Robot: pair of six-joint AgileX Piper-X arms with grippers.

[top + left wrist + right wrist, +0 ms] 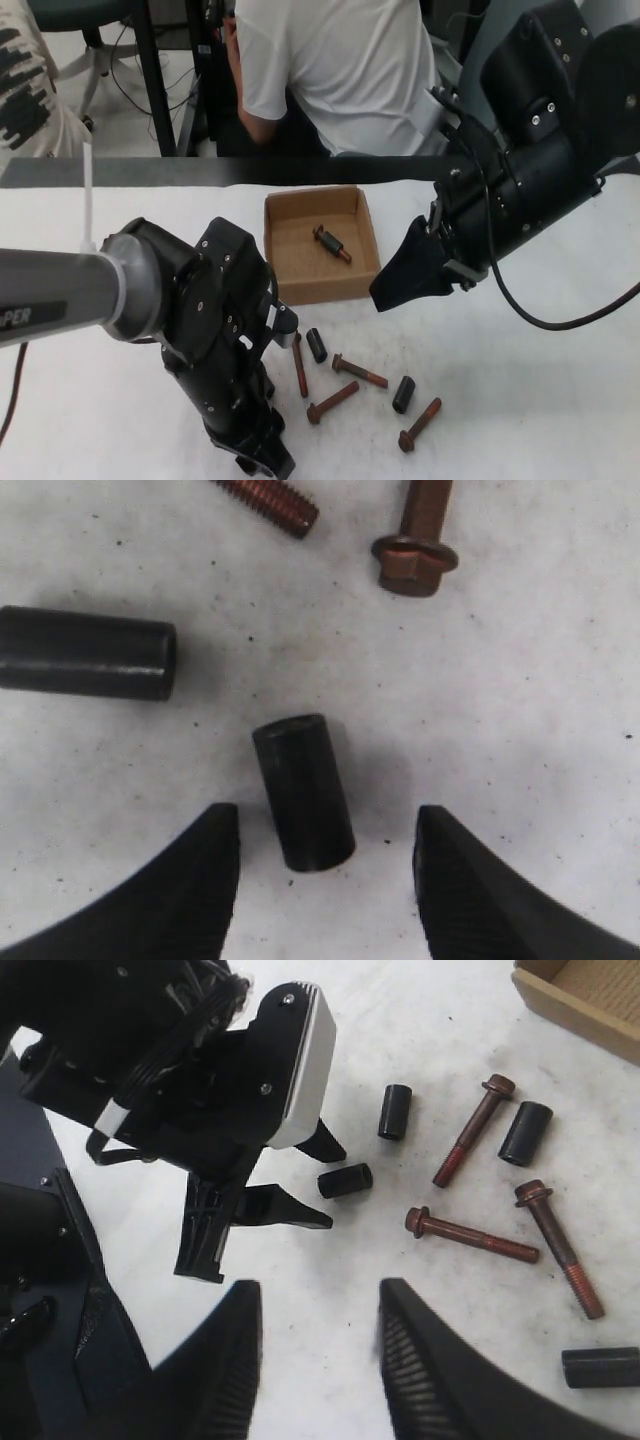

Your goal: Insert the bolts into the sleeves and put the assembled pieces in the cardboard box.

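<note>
**Left fingers spread around a loose sleeve, right fingers released near the box**

High view: the cardboard box (330, 285) sits at the far middle of the surface (540, 400). One assembled piece (331, 243) lies inside it. In front of the box are loose parts, all lying flat: four bolts (332, 401) and two black sleeves (317, 345) in sight. The left arm (200, 320) comes in from the left and points down just left of the parts. The right fingers (400, 275) are beside the box's near right corner. Can't tell their state from this angle.

Left wrist view: the left fingers (190, 900) are spread. A short sleeve (303, 792) lies on the surface between them, with a gap on both sides and no contact. A second sleeve (88, 653) lies near it, outside the fingers. Past those are a bolt head (418, 545) and a threaded bolt end (270, 500).

Right wrist view: the right fingers (230, 1370) are released, with only bare surface between them. Farther off, the left fingers (295, 1212) straddle the short sleeve (345, 1180). Three more sleeves lie around: (395, 1111), (525, 1133), (600, 1367). Three bolts lie among them: (475, 1128), (470, 1235), (560, 1247). A corner of the cardboard box (570, 1005) shows beyond the parts.
</note>
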